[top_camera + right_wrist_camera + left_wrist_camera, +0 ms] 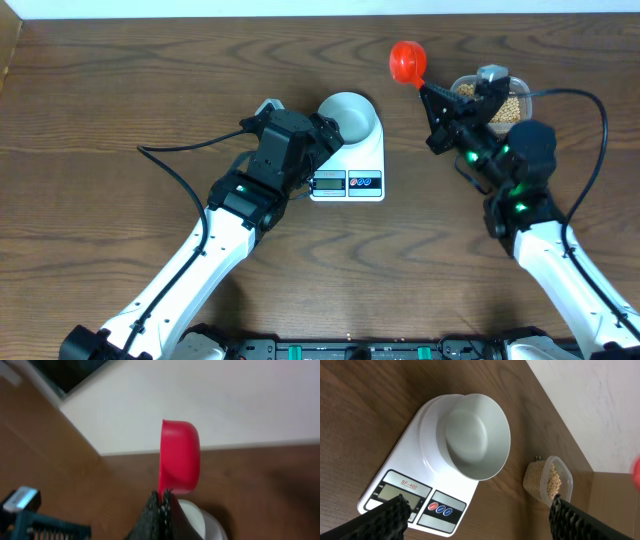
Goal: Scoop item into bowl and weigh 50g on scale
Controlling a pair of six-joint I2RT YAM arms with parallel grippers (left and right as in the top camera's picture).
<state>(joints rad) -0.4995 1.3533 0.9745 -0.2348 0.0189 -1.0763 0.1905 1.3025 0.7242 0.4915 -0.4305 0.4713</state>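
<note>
The pale bowl (350, 115) sits empty on the white scale (365, 160), also seen in the left wrist view (475, 435) on the scale (415, 467). Tan beans (512, 106) fill a clear tub at the back right, also in the left wrist view (542, 480). My right gripper (428, 92) is shut on the handle of a red scoop (407, 62), held in the air between bowl and tub; the scoop (179, 457) stands on edge. My left gripper (322, 132) is open and empty just left of the bowl, above the scale.
The clear tub (527, 92) stands under my right arm near the back edge. A pale wall runs along the table's far edge (300, 8). Black cables trail from both arms over the wood.
</note>
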